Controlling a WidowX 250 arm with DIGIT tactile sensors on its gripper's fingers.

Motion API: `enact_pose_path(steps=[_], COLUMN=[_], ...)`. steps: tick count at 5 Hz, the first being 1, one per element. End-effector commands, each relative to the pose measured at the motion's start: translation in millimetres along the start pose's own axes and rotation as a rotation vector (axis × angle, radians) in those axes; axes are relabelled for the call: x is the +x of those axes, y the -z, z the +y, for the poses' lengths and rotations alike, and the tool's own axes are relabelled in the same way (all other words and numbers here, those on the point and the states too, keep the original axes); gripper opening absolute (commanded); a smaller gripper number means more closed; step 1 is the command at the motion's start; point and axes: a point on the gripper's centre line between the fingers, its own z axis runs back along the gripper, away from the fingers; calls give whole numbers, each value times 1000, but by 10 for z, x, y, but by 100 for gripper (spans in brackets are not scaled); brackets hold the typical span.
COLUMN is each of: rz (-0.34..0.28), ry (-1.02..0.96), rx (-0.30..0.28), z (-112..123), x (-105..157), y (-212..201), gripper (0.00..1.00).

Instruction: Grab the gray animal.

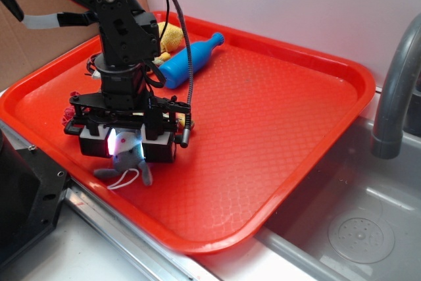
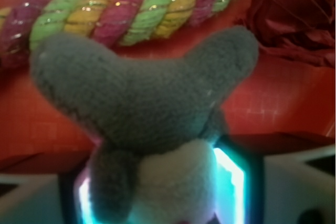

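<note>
The gray animal (image 1: pixel 126 157) sits near the front-left edge of the red tray (image 1: pixel 276 116), its upper body caught between the two fingers of the gripper (image 1: pixel 127 144), which is closed narrowly onto it; its lower gray limbs and a thin white cord loop (image 1: pixel 123 179) hang out below the fingers, down at the tray floor. In the wrist view the gray plush (image 2: pixel 142 98) fills the middle, two gray lobes spreading outward and a pale whitish patch low between glowing finger pads (image 2: pixel 231 174). Just beyond it on the tray lies a multicoloured braided rope (image 2: pixel 126 11), and to one side a red cloth wad (image 2: pixel 294 19). Well toward the tray's far-left corner lie a blue bottle (image 1: pixel 191 60) and, touching it, a yellow plush toy (image 1: pixel 170 36). Off the tray's right edge stands a gray faucet (image 1: pixel 395 83) over a metal sink (image 1: pixel 362 228).
</note>
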Motion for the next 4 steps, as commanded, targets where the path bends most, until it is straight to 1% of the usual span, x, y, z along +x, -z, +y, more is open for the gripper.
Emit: enact_pose_path(steps=[1,2,3,4], rz=[-9,-96,-134,-73], ry=[75,224,312,521], rx=[-12,-51,-93,-165], z=[11,8,31,75], x=[90,148,213,225], y=[-260,-757,-1205,-1523], gripper=[0,0,0,0])
